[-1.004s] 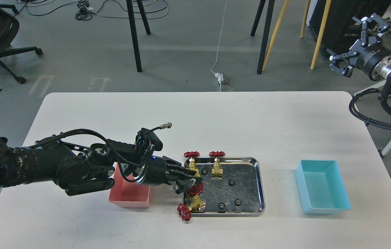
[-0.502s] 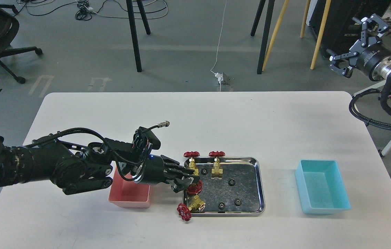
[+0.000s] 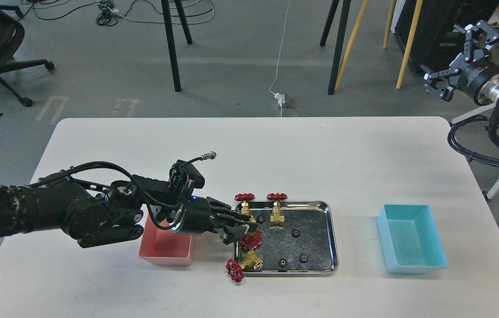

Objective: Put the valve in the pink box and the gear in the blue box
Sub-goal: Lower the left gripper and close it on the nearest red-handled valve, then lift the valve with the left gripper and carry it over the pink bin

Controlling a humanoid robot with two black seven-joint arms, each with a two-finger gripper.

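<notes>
Four brass valves with red handwheels are at the steel tray (image 3: 330,234) on the white bench (image 3: 276,154). You see two of them standing upright along the far rim of the tray, one (image 3: 244,205) at the far left corner and one (image 3: 277,211) just to its right. A third valve (image 3: 243,265) lies tilted over the near left corner, with its red wheel hanging outside the rim above the bench. The valve (image 3: 251,238) of the task is at the left side of the tray, between the others, and only its red wheel shows clearly.

Your left pincer (image 3: 243,230) reaches over the left rim of the tray and its fingers are around this valve; they look clamped on it, but the dark fingers hide the contact itself. The pink box (image 3: 165,251) sits on the bench just left of the tray, partly under the left arm, and what can be seen of its inside holds nothing.

Inside the tray you can count four small black gears: one (image 3: 261,218) near the upright valves, one (image 3: 295,232) in the middle, and two (image 3: 283,263) (image 3: 304,258) near the front rim. The blue box (image 3: 410,240) stands well apart to the right of the tray and holds nothing.

Your right pincer (image 3: 463,55) is raised beyond the far right corner of the bench, fingers spread apart, holding nothing.
</notes>
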